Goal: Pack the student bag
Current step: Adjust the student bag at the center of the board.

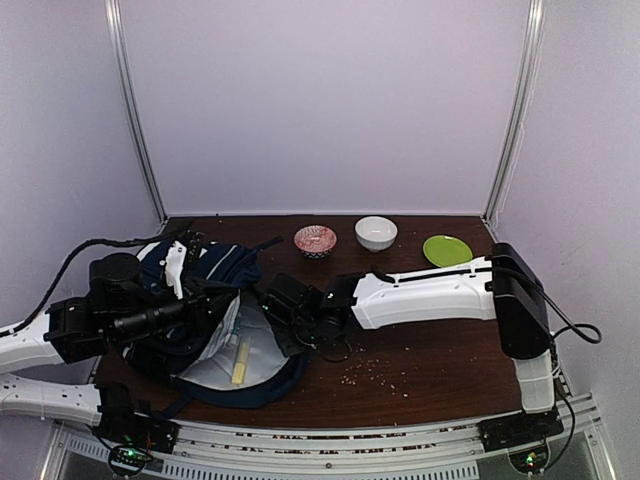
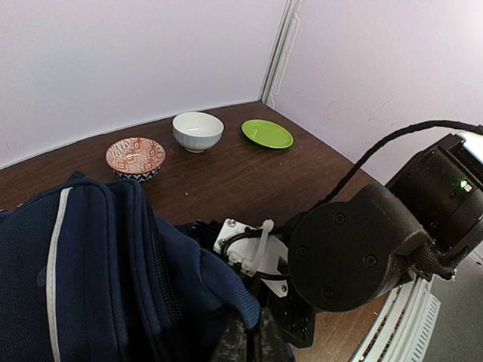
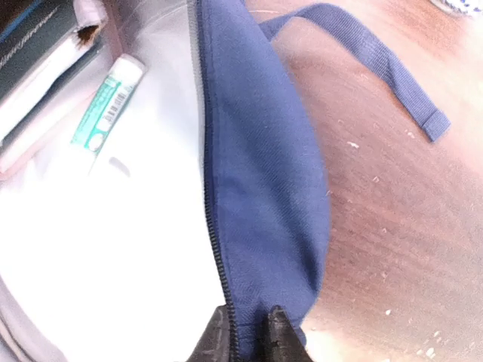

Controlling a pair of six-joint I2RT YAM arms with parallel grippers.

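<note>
Pinching student bag (image 3: pixel 264 188) zipper rim, right claw (image 3: pixel 245 335) clenched; left claw (image 2: pixel 253 343) clenched on bag fabric.

Your backpack (image 1: pixel 225 268) lies open; beyond it stand a patterned bowl (image 1: pixel 315 240), white bowl (image 1: pixel 376 233) and green plate (image 1: pixel 447 250).

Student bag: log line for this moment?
student bag open | left gripper shut on it | right gripper pinching zipper edge | tube inside
</note>
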